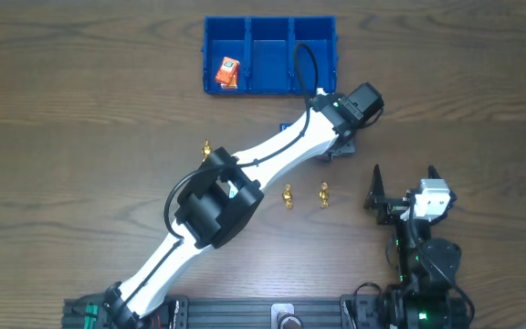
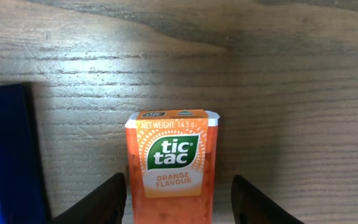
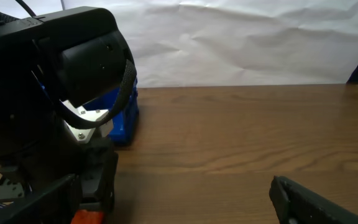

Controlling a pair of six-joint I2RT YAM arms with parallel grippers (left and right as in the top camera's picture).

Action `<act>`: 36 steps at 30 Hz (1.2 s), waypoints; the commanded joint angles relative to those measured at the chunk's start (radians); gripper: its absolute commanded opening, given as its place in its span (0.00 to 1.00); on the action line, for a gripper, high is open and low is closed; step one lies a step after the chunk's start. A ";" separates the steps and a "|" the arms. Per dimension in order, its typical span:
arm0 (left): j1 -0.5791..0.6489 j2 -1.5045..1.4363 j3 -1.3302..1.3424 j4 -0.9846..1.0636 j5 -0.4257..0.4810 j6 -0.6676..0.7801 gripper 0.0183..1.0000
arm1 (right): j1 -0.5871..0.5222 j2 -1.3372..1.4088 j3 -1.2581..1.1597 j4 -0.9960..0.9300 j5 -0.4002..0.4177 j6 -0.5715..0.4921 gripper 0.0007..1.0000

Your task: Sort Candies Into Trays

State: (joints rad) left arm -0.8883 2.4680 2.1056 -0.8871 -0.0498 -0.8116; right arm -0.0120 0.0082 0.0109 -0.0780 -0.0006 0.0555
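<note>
Top view: the blue tray (image 1: pixel 269 19), with 3 compartments, lies at the far middle of the table (image 1: pixel 80 110); an orange pack (image 1: pixel 228 73) lies in its left compartment. The left arm crosses the middle; the left gripper (image 1: pixel 338 151) is low, just near of the tray's right end. 3 gold candies (image 1: pixel 288 196) lie on the wood: 2 side by side between the arms, 1 on the left arm's other side. The right gripper (image 1: pixel 402 183) is spread wide and holds nothing, near the pair and well apart from the tray.

Left wrist view: an orange box (image 2: pixel 173 162) stands upright on the table; the left gripper (image 2: pixel 179 186) straddles it, its fingers (image 2: pixel 98 199) set a little wider than the box, a gap showing at 1 side; a blue pack is just beside.

Right wrist view: the right gripper (image 3: pixel 173 208) gapes wide over bare wood; the tray (image 3: pixel 124 118) shows past the left arm; a sliver of the box (image 3: pixel 87 217) shows under that arm.
</note>
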 commanded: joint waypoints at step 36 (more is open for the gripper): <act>0.541 -0.240 0.006 -0.027 0.002 0.509 0.34 | -0.003 -0.005 -0.003 -0.006 0.002 -0.012 1.00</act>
State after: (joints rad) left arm -0.3538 2.2055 2.1151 -0.9287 -0.0837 -0.3420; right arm -0.0120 0.0082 0.0109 -0.0780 -0.0010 0.0555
